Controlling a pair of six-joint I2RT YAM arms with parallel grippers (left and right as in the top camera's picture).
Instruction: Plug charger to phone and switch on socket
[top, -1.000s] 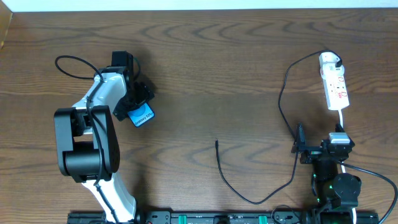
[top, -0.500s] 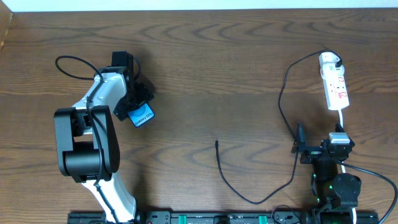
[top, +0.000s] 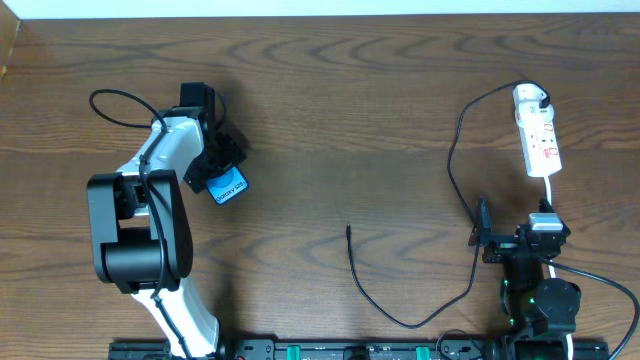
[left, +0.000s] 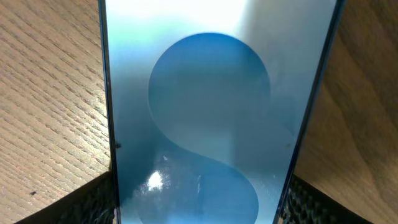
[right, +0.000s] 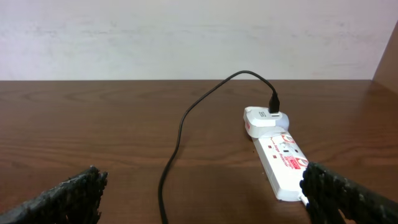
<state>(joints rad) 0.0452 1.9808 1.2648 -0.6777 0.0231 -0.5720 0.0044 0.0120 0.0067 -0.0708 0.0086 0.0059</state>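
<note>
Left gripper (top: 222, 168) is clamped on the phone (left: 205, 124), its pads (left: 93, 200) pressed against both long edges, blue screen facing the wrist camera. Right gripper (right: 200, 193) is spread wide and holds nothing. The socket (right: 283, 163) lies ahead of it, slightly right, on the table (right: 87, 124). The charger (right: 180, 130) has its white plug seated in the socket's far end; the cable runs back past the gripper's left finger, and its loose tip (top: 348, 230) lies well off to the left

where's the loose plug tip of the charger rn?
Overhead: the plug tip lies loose mid-table, right of the phone, left of the socket.
</note>
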